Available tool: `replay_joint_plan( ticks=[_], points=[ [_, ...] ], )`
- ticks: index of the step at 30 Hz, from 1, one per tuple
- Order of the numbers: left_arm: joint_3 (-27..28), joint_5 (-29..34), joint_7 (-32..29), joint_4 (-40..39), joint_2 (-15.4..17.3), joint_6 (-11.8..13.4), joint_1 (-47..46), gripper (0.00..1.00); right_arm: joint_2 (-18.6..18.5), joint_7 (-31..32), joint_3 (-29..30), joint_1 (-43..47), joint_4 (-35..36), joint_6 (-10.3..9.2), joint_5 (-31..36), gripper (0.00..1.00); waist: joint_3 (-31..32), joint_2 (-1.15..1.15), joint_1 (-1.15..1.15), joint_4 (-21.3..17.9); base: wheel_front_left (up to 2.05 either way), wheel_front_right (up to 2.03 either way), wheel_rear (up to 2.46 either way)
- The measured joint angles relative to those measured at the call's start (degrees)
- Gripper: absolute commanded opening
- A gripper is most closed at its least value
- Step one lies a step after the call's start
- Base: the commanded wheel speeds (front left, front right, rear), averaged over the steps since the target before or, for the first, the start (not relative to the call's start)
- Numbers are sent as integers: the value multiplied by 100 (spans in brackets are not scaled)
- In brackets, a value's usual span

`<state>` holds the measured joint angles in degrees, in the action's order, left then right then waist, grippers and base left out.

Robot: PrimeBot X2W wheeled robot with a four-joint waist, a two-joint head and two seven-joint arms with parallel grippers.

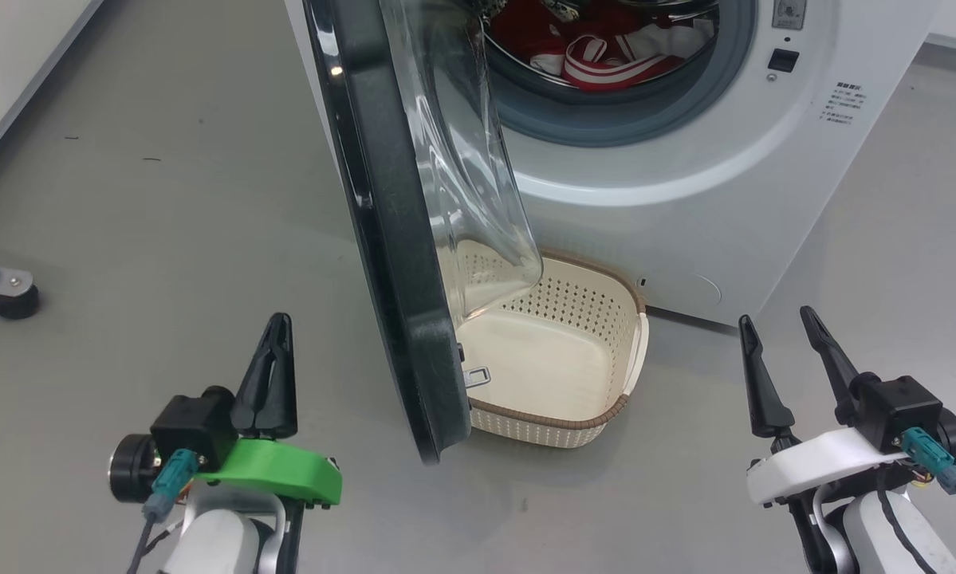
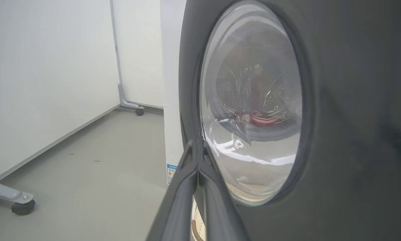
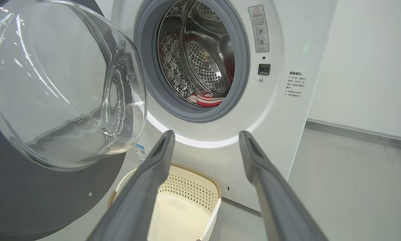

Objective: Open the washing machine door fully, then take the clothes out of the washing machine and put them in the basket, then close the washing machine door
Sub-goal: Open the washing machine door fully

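The white washing machine [image 1: 685, 207] stands ahead with its black-rimmed door [image 1: 390, 239] swung out toward me, edge-on, the glass bowl [image 3: 60, 87] bulging on its inner side. Red clothes [image 1: 605, 56] with white stripes lie in the steel drum [image 3: 200, 57]. The cream basket [image 1: 557, 359] sits on the floor under the opening, partly behind the door. My left gripper [image 1: 274, 335] is shut on nothing, left of the door's outer face [image 2: 354, 117]. My right gripper [image 1: 776, 327] stands open at the lower right, apart from the machine; its fingers [image 3: 146, 180] are to the right of the basket [image 3: 183, 201].
Grey floor [image 1: 167, 199] spreads to the left and right of the machine. A caster foot [image 1: 11, 299] of a stand sits at the far left. White walls [image 2: 46, 73] run behind and beside the washer.
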<state>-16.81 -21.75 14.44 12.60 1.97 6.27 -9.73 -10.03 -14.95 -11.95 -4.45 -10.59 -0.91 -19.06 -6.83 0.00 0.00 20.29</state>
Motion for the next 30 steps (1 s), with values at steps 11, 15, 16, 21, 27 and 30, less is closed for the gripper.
replay_joint_plan(
  ticks=[11,15,16,21,27,30],
  points=[
    [287,207,1,-1226,1,7,-234,0,99,1,154,33,-9,86,113,100,38,0,0,27,0,0,0],
    [254,391,27,-1702,1,7,-354,0,119,1,207,34,-21,141,159,100,62,0,0,27,0,0,0],
    [224,397,27,-1822,1,7,-360,0,124,0,218,35,-29,144,164,100,69,0,0,26,0,0,0],
    [-19,549,32,-2405,7,-11,-392,0,181,0,272,70,-58,186,196,100,131,0,0,18,0,0,0],
    [-619,571,33,-2862,18,-312,-436,0,266,1,302,151,-97,238,229,100,184,0,0,14,0,0,0],
    [-947,570,33,-2942,23,-434,-426,0,290,1,303,151,-107,286,267,100,205,0,0,5,0,0,0]
  ],
)
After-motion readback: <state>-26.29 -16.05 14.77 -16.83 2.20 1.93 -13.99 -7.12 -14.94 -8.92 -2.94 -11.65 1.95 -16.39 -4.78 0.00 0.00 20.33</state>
